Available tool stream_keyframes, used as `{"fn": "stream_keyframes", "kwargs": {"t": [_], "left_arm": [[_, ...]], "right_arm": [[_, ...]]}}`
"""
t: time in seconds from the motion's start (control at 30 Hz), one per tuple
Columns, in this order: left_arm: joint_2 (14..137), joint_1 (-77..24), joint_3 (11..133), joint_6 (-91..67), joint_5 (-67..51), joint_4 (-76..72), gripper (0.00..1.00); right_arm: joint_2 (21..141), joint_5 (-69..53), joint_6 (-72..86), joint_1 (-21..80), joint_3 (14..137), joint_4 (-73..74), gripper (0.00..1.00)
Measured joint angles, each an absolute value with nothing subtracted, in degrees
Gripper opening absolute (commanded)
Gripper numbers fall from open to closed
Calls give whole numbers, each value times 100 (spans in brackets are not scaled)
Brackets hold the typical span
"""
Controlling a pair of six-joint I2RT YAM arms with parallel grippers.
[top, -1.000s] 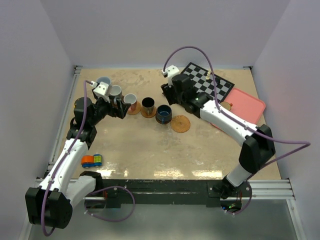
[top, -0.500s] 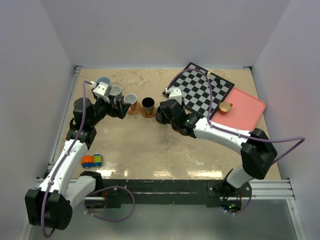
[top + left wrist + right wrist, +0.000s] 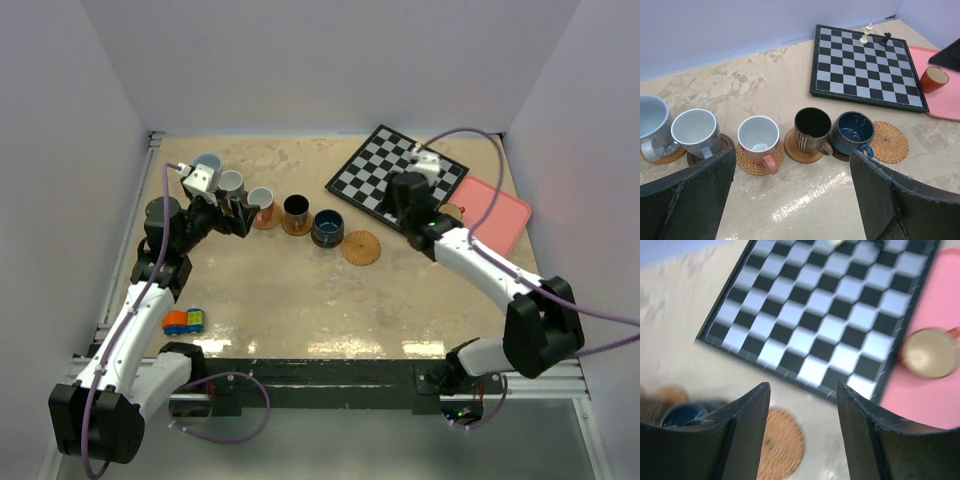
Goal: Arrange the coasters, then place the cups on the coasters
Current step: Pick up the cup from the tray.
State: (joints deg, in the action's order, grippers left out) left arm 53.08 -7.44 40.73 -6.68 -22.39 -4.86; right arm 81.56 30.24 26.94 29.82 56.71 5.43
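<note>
Right claw (image 3: 802, 390) agape; overhead hides jaws.

Chessboard (image 3: 375, 170), pink tray (image 3: 500, 207) (toy car (image 3: 183, 321) apart)

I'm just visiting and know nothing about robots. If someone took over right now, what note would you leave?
Left end effector: open, empty.
Right end effector: open, empty, by the chessboard.
Done: pale blue cup, grey-white cup, pink-lined cup, black cup and dark blue cup all stand on coasters.
Left: orange cup on the pink tray goes onto the bare woven coaster.
</note>
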Motion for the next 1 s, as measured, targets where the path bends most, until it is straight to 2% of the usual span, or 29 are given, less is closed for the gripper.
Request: {"fn": "stream_keyframes", "kwargs": {"t": [0.2, 0.33, 0.67, 1.0], "left_arm": [[5264, -744, 4073, -668, -2226, -475, 100], [5238, -744, 4073, -666, -2209, -462, 100], [5223, -744, 4073, -659, -2200, -456, 100], [5223, -746, 4073, -648, -2165, -458, 100]], "right_arm": [[7808, 2451, 2587, 1007, 5339, -183, 50], [8077, 2209, 2578, 364, 5151, -419, 49], [8729, 1890, 2539, -228, 4912, -786, 42], [9070, 1813, 2521, -572, 4635, -1085, 40]]}}
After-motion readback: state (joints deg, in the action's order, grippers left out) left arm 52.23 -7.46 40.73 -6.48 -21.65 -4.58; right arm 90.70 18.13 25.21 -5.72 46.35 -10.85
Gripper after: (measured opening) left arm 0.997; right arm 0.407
